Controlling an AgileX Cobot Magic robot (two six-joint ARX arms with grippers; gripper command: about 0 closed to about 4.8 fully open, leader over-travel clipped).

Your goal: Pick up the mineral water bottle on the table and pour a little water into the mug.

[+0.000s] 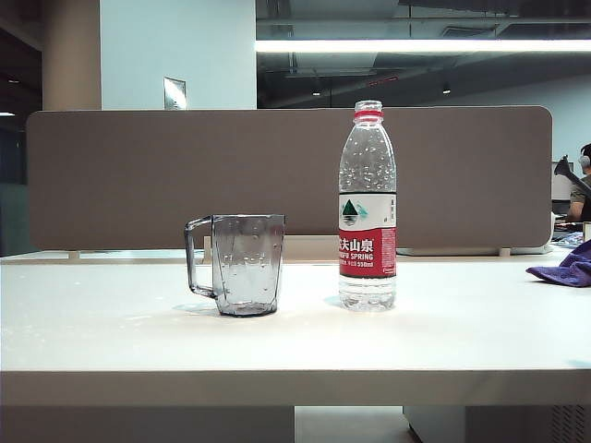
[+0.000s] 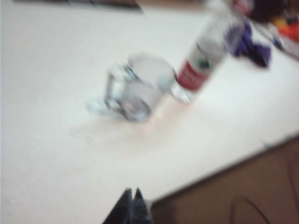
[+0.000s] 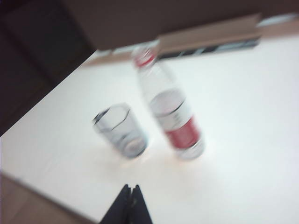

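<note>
Mug (image 1: pixel 247 264) upright on the table (image 1: pixel 111 332), left of centre, handle pointing left. Mineral water bottle (image 1: pixel 367 208) just right of it, apart, long axis vertical, neck up, no cap on. Purple cloth (image 1: pixel 565 267) at far right edge. Left gripper (image 2: pixel 131 198) and right gripper (image 3: pixel 130 193) both pinched together, empty, near the table's front edge, well short of both items.

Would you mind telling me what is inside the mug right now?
The mug stands upright on the table, left of the mineral water bottle. Through its clear walls only droplets show, no pooled water or objects. Both wrist views are too blurred to confirm its bottom.
</note>
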